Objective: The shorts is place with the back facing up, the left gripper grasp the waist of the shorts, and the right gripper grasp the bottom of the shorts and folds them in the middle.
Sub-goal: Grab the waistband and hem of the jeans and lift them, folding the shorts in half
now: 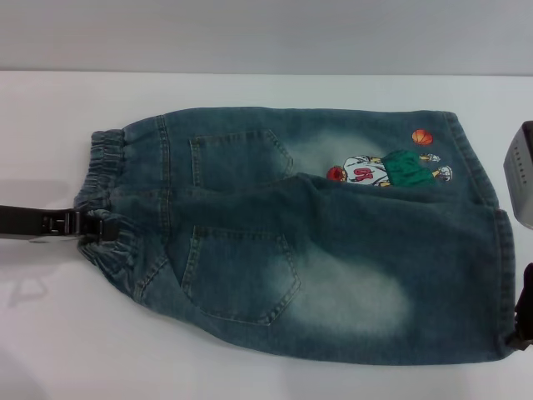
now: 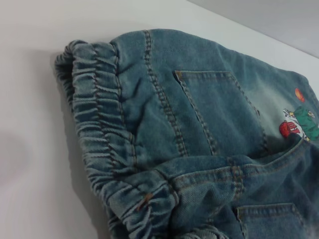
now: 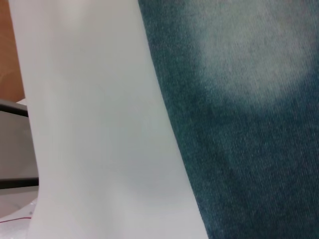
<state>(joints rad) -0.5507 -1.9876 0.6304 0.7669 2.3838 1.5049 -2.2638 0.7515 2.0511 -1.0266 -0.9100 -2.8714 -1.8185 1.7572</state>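
The shorts (image 1: 316, 242) lie flat on the white table (image 1: 50, 333), back side up, filling the middle of the head view. Their long axis runs straight across the frame: ruffled waist at the left, leg hems at the right.

Nearest, along the lower right edge, the right gripper (image 1: 523, 321) shows as a dark shape right at the bottom corner of the near leg, where the bottom of the shorts (image 1: 505, 283) ends. I cannot tell whether it is open or clamped; its wrist view shows only denim and bare table, no fingers.

At mid-left, the left gripper (image 1: 98, 227) comes in level from the left edge and sits on the waist of the shorts (image 1: 112, 196). The elastic bunches around its tips, so it looks closed on the waistband, about halfway along it.

Farther back sit the two back pockets and, toward the upper right, the cartoon print (image 1: 387, 169) on the far leg.

So each arm is at its own end, and the fold I would expect runs along that left-to-right axis, the near leg carried back over the far leg.
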